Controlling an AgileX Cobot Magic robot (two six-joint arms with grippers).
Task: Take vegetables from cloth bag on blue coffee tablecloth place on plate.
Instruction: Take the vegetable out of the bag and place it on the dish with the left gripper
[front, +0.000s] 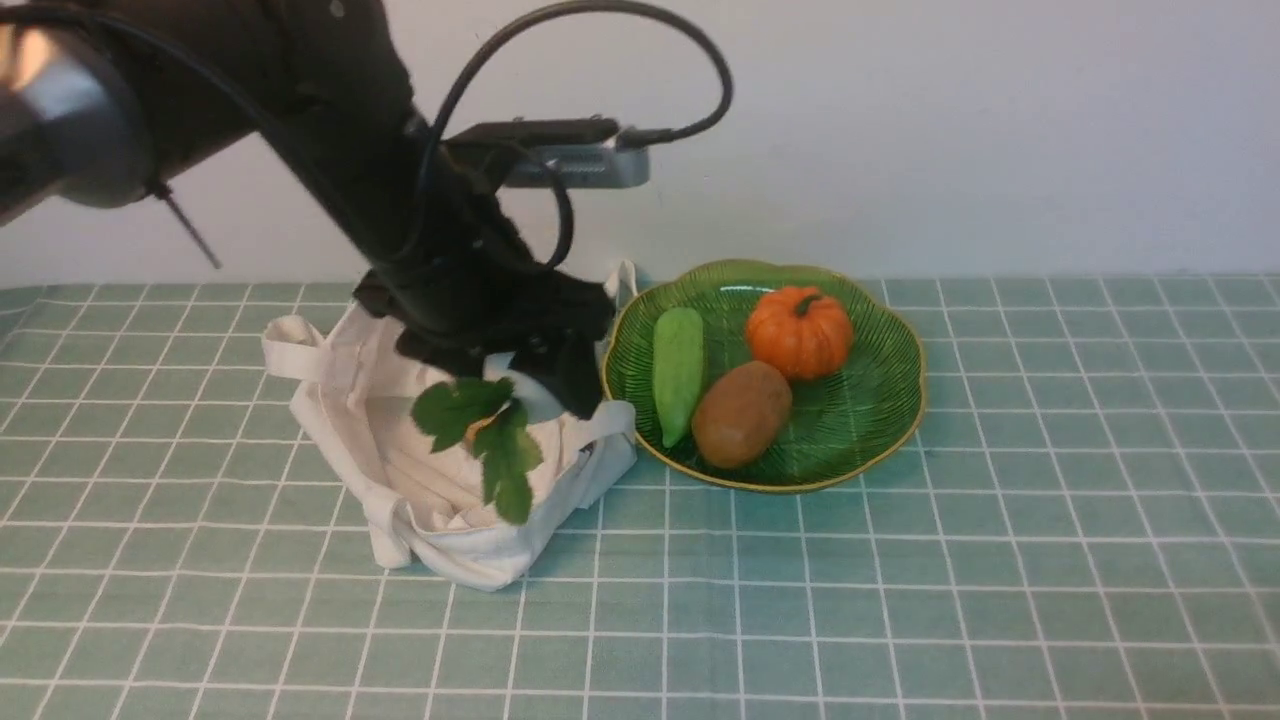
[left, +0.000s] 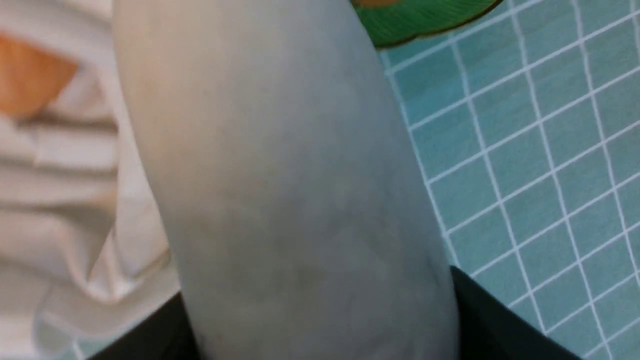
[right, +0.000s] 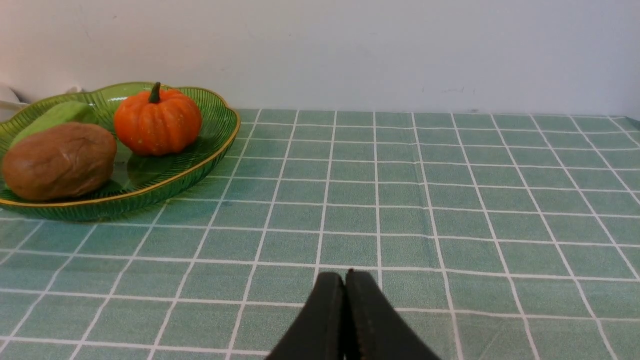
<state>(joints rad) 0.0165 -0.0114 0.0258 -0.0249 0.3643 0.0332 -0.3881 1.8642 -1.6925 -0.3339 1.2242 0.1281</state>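
Observation:
My left gripper (front: 535, 372) is shut on the white radish (front: 537, 397) and holds it just above the open off-white cloth bag (front: 450, 510), its dark green leaves (front: 492, 432) hanging over the bag's mouth. In the left wrist view the radish (left: 280, 175) fills the frame between the dark fingers (left: 490, 320), with the bag (left: 65, 200) beside it. The green ribbed plate (front: 860, 440) stands right of the bag on the teal grid tablecloth (front: 900, 600). My right gripper (right: 345, 274) is shut and empty, low over the cloth, right of the plate (right: 200, 160).
The plate holds an orange pumpkin (front: 800, 330), a pale green gourd (front: 678, 372) and a brown potato (front: 742, 412). Something orange (left: 30, 75) lies inside the bag. A white wall runs along the table's far edge.

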